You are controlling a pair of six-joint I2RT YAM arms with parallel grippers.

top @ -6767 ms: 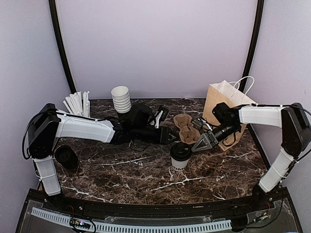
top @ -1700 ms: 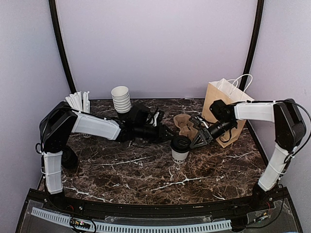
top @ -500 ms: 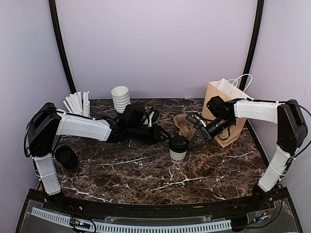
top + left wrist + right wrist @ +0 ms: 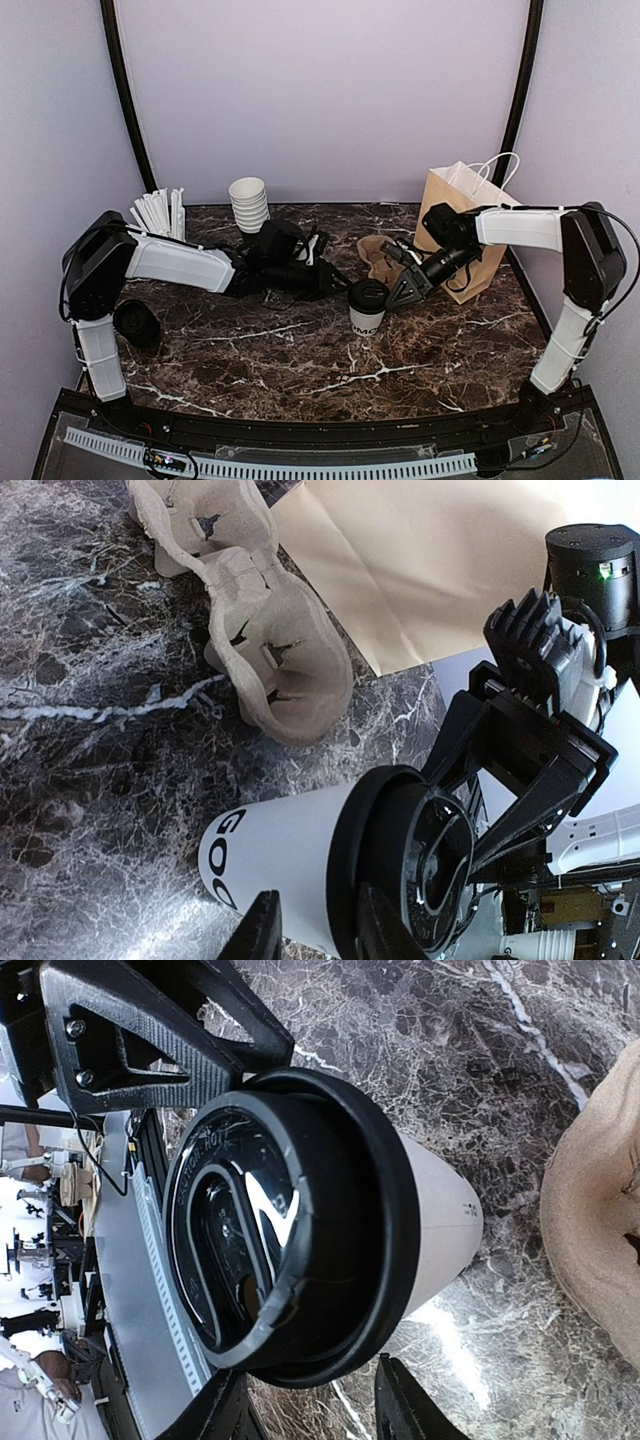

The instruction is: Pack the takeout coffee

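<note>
A small white paper coffee cup with a round black plastic lid (image 4: 368, 310) stands upright on the dark marble-patterned table (image 4: 300, 355), left of the tall brown paper bag with white handles (image 4: 455, 215) and nearer the camera than it. Between cup and bag, the right gripper (image 4: 310, 1385) reaches in with its fingers partly spread at the edge of the lid; whether they touch it cannot be told. From the side of the cup away from the bag, the left gripper (image 4: 318, 920) points at the cup with jaws narrowly parted and nothing between them. A moulded brown pulp cup carrier (image 4: 376, 256) lies just left of the bag's foot. Far to the bag's left stand a stack of lidless white cups (image 4: 249, 205) and a white cup of white sticks (image 4: 160, 212).
</note>
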